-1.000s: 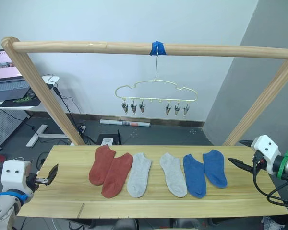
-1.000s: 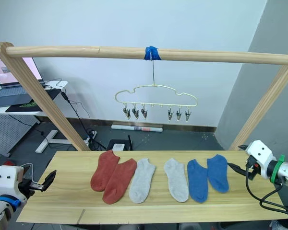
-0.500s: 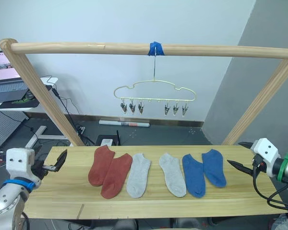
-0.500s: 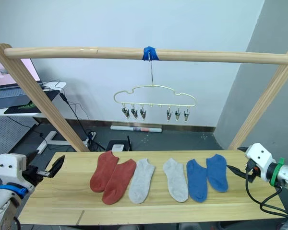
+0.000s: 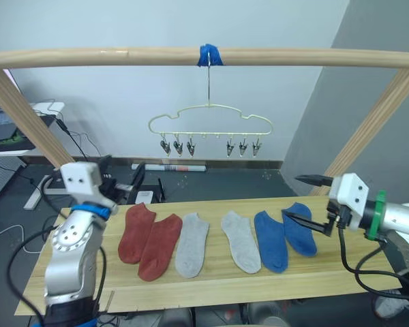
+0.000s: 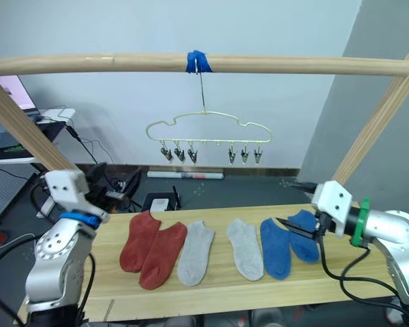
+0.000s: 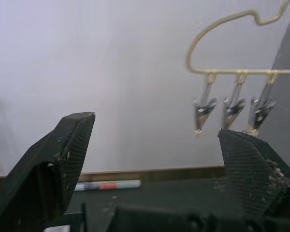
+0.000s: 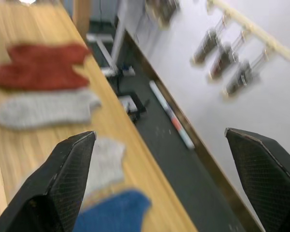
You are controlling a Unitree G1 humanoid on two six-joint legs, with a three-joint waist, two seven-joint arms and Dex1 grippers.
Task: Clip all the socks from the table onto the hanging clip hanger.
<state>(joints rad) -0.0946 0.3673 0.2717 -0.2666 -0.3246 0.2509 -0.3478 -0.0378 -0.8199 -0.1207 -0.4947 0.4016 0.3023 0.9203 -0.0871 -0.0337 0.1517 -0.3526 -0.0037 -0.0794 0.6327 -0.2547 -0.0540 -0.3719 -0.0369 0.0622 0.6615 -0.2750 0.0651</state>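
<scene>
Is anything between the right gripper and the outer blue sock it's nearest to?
Nothing visible. The right gripper, open, hangs well above the short blue knit sock at the row's right end on the light wooden table, with no object between them.

Both arms are silver-grey metal with white boxy wrist housings. The left tool (image 7: 154,174) and right tool (image 5: 307,201) have black, wedge-shaped fingers with mesh-textured pads. Blue band on the left wrist, green on the right, black cables looping off both.

Six socks (image 5: 221,236) lie side by side on the table (image 5: 204,286) (clip hanger (image 5: 210,126) hanging above, behind).
</scene>
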